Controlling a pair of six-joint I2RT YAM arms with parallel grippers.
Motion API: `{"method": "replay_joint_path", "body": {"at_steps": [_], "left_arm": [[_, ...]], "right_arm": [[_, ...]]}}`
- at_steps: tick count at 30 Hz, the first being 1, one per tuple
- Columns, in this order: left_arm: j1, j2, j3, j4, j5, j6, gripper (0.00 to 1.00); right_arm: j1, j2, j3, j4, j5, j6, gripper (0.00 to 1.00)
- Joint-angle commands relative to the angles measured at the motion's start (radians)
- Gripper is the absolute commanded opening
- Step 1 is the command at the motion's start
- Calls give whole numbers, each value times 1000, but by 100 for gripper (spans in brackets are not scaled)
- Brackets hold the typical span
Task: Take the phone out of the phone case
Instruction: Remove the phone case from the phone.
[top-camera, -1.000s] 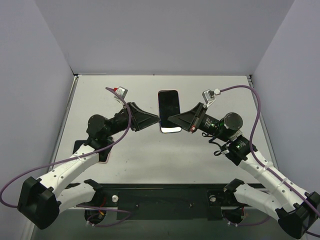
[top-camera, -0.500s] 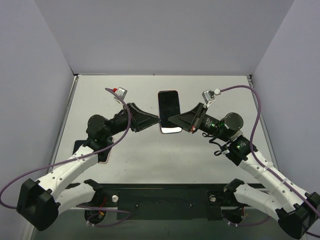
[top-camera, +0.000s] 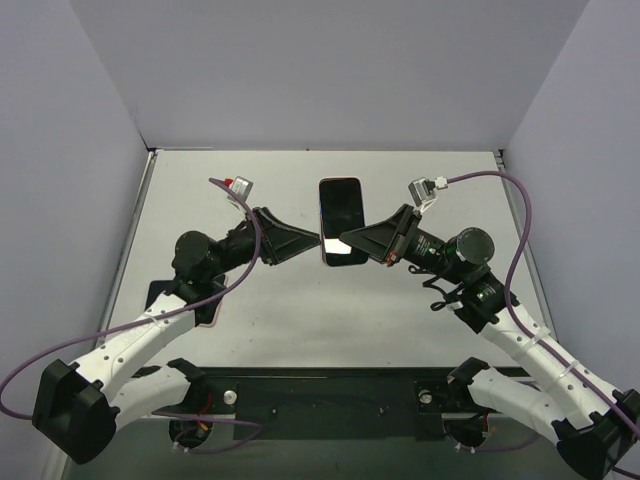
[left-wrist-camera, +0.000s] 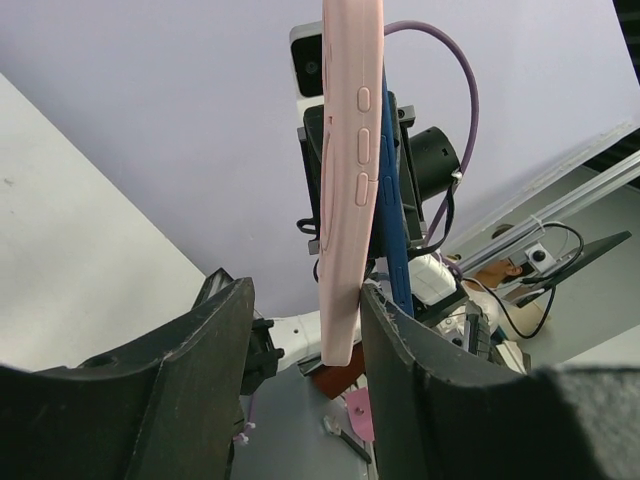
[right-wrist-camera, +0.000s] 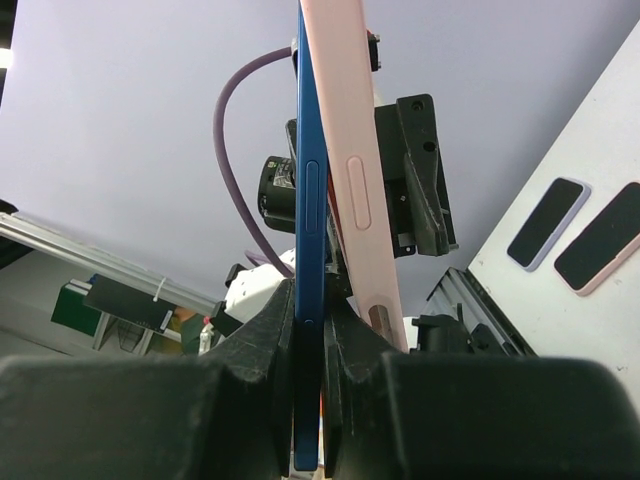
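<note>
Heads up, your two arms meet over the middle of the table (top-camera: 430, 180) with the phone (top-camera: 340, 205) held up in the air between them, screen facing the top camera.

Your right claw (right-wrist-camera: 308, 300) is pinched tight on the blue phone itself. In the right wrist view the fingers (right-wrist-camera: 265, 345) squeeze its thin edge and there's no gap left.

The pink phone case (left-wrist-camera: 350, 180) is peeling off. Both wrist views show it splayed away from the phone along one long side, making a narrow V, with the two touching only at the end away from the claws.

Your left claw (left-wrist-camera: 305, 300) is about half open. The bottom end of the case sits between its fingers (left-wrist-camera: 205, 350), right up against the one on the phone's side, with a clear gap to the other. So it's touching the case, not squeezing it.

Two more handsets (right-wrist-camera: 545, 222) lie flat on the table side by side near your left arm, well apart from the action.
</note>
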Motion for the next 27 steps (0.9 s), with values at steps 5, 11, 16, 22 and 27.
{"method": "replay_joint_path", "body": {"at_steps": [5, 11, 16, 22, 27], "left_arm": [[-30, 20, 40, -26, -16, 45, 58], [-47, 32, 63, -57, -50, 57, 53], [-47, 32, 108, -213, -115, 115, 20], [-44, 5, 116, -440, -318, 147, 0], [-44, -38, 45, -571, -524, 111, 0]], "right_arm": [[-4, -13, 20, 183, -19, 33, 0], [-4, -4, 18, 169, -21, 21, 0], [-1, -15, 35, 74, -23, -38, 0], [-1, -67, 61, -145, -10, -186, 0], [-3, -154, 118, -468, 71, -374, 0]]}}
